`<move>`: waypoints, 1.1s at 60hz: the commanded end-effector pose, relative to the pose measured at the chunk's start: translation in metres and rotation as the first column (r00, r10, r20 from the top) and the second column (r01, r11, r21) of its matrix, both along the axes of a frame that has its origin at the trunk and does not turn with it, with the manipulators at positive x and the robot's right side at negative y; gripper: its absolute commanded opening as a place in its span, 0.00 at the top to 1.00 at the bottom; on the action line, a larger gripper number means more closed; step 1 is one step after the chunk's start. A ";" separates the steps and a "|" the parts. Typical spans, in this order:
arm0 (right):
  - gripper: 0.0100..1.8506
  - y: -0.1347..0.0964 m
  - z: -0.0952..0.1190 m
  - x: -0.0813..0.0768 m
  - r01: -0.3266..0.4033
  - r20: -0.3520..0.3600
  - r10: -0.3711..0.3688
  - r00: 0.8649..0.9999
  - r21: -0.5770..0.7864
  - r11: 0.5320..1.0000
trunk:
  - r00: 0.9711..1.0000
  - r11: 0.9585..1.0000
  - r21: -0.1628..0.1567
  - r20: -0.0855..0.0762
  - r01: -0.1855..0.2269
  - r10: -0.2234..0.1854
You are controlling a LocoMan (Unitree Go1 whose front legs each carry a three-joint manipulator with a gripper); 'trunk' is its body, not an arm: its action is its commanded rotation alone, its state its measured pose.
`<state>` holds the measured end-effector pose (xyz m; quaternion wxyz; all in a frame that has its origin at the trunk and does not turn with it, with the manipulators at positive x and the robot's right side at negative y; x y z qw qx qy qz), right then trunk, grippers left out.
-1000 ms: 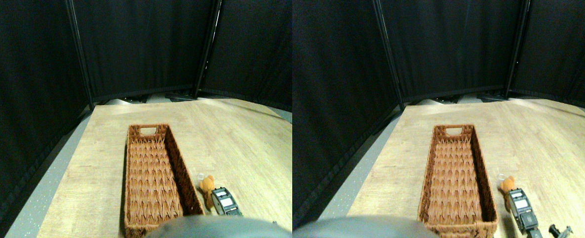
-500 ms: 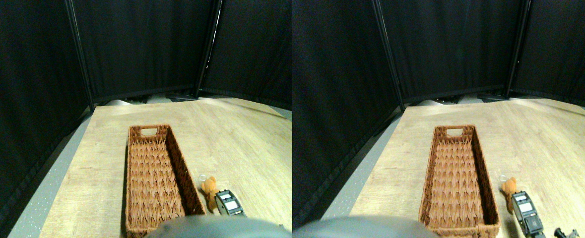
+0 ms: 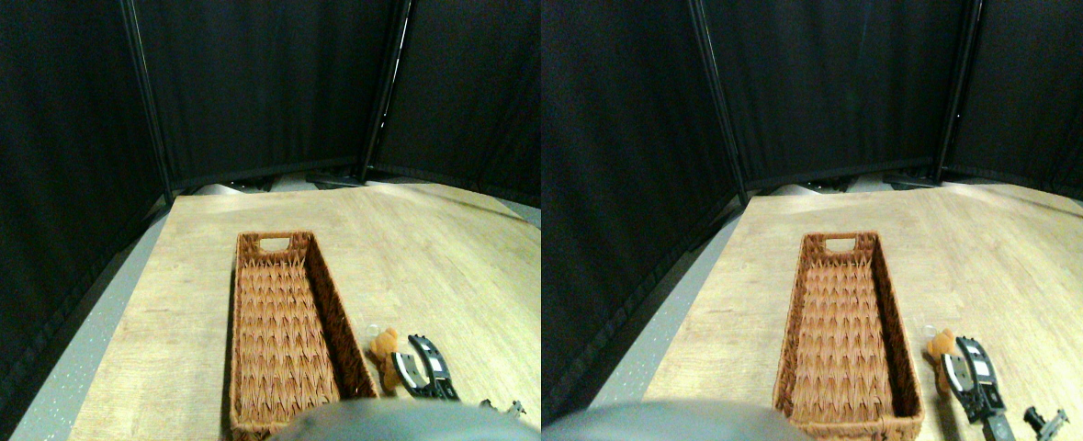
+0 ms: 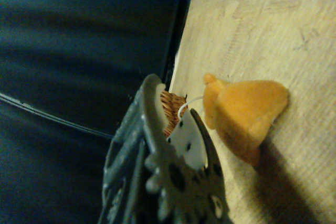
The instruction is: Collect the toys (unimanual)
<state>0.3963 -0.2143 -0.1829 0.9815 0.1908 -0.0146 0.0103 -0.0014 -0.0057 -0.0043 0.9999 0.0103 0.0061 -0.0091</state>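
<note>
Orange plush toy lies on table, just beside hand, between hand and basket. Hand, flat a moment ago, now turned on edge, jaws spread, not yet around toy. Basket holds nothing; grasp seems next.

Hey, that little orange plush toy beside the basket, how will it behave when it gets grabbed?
The orange plush toy looks soft, so it will probably squash and flop. Being small and stuffed, it is likely light, and a nudge may slide it.

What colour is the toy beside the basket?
Orange toy, clearest in the wrist view.
</note>
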 end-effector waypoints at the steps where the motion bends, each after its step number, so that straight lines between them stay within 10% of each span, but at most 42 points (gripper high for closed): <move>1: 0.81 -0.002 0.004 0.004 0.000 0.017 -0.001 1.000 0.067 0.998 | 1.000 0.999 -0.042 -0.011 -0.006 0.005; 22: 0.66 0.008 -0.001 0.018 -0.010 -0.041 0.024 0.999 0.323 0.946 | 0.998 0.993 -0.102 -0.017 -0.067 0.066; 41: 0.60 0.017 -0.008 0.039 0.047 -0.166 0.065 0.984 0.593 0.804 | 0.994 0.984 -0.144 -0.034 -0.105 0.101; 66: 0.56 -0.003 -0.013 0.051 0.101 -0.265 0.108 0.958 0.667 0.738 | 0.995 0.985 -0.141 -0.040 -0.097 0.092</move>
